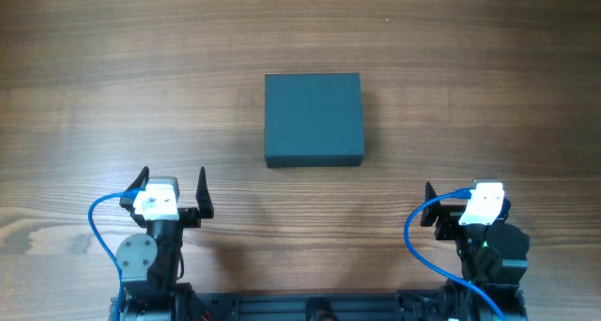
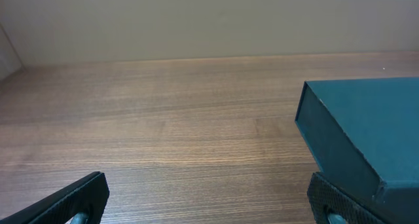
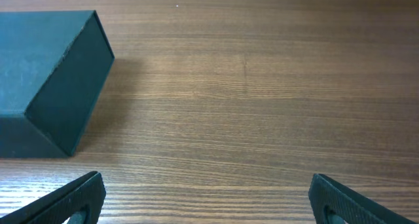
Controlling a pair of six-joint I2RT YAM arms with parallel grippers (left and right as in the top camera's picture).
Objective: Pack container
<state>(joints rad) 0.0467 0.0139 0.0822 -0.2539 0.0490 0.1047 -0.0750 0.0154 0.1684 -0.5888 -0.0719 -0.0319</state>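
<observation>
The container (image 1: pixel 313 119) is a dark teal-black rectangular box, closed, standing in the middle of the wooden table. It shows at the right edge of the left wrist view (image 2: pixel 370 132) and at the left of the right wrist view (image 3: pixel 49 80). My left gripper (image 1: pixel 172 191) is open and empty, near the front edge, left of and nearer than the box. In its own view (image 2: pixel 209 207) only bare wood lies between the fingers. My right gripper (image 1: pixel 462 204) is open and empty at the front right; its fingers (image 3: pixel 208 204) also frame bare wood.
The wooden table (image 1: pixel 113 86) stretches wide on both sides of the box. A pale wall (image 2: pixel 196 21) rises behind the table's far edge. Blue cables loop at both grippers' wrists.
</observation>
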